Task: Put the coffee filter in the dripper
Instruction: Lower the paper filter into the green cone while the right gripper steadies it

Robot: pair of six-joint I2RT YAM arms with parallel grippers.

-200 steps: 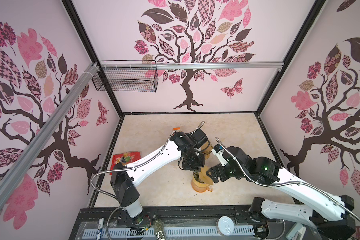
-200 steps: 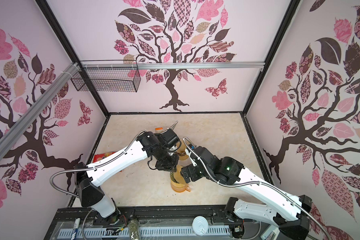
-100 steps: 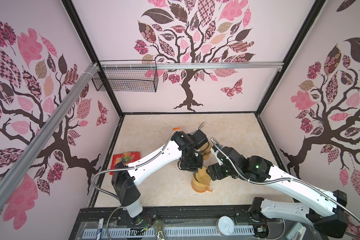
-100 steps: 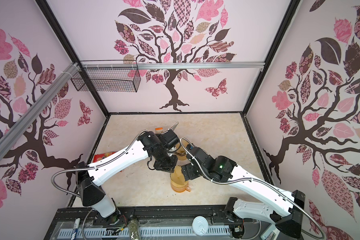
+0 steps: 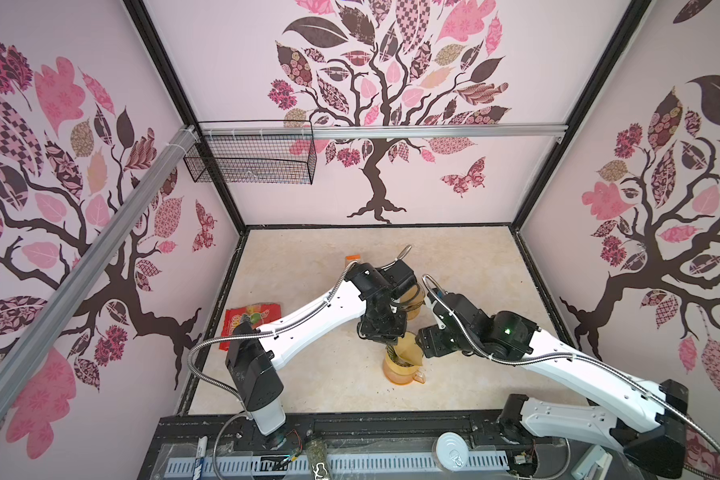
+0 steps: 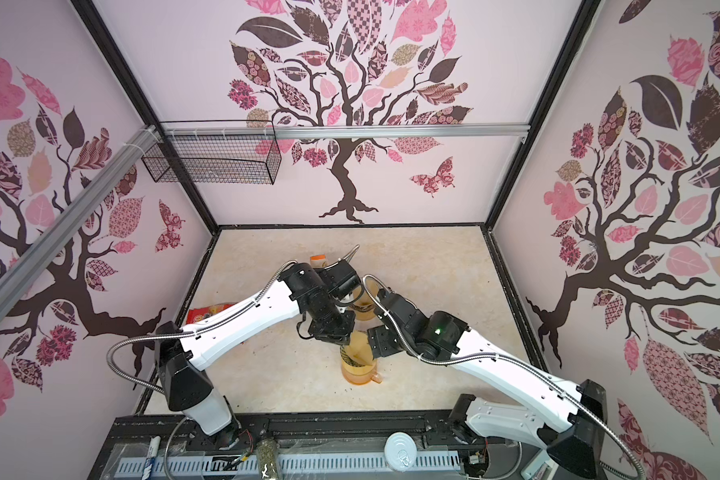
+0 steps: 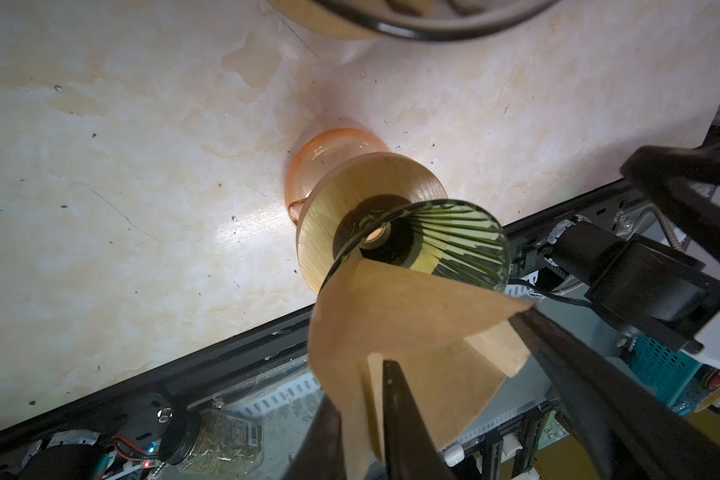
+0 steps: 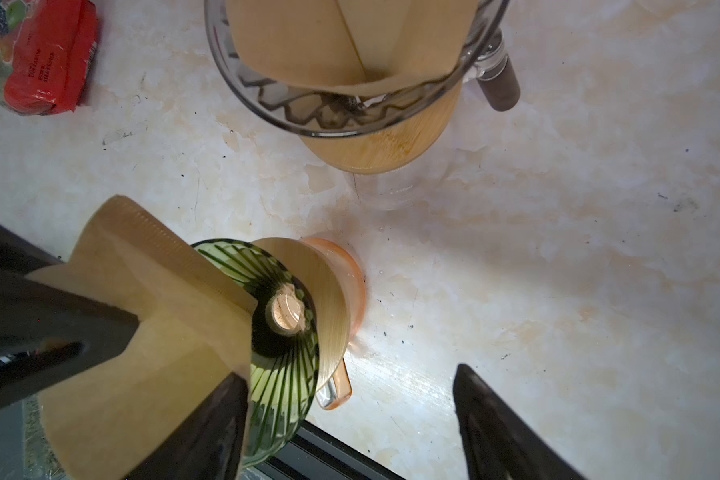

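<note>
Table [image 5: 308,382], in a top view: marbled; orange cup [image 5: 406,377] stands under green dripper [image 5: 393,359].
Coffee filter [image 7: 412,324], left wrist view: slanted, lower end inside green dripper's rim, upper edge pinched by left pincer [image 7: 360,386].
Right pincer [image 8: 344,376], right wrist view: spread; clear dripper [image 8: 267,108] holds brown filters [image 8: 308,41]; red packet [image 8: 38,54] reads "Assorted".

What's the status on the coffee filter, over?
Left gripper around coffee filter edge, grip unclear. Right gripper open beside dripper. Filter partly over dripper mouth, not seated. Nothing blocking.
</note>
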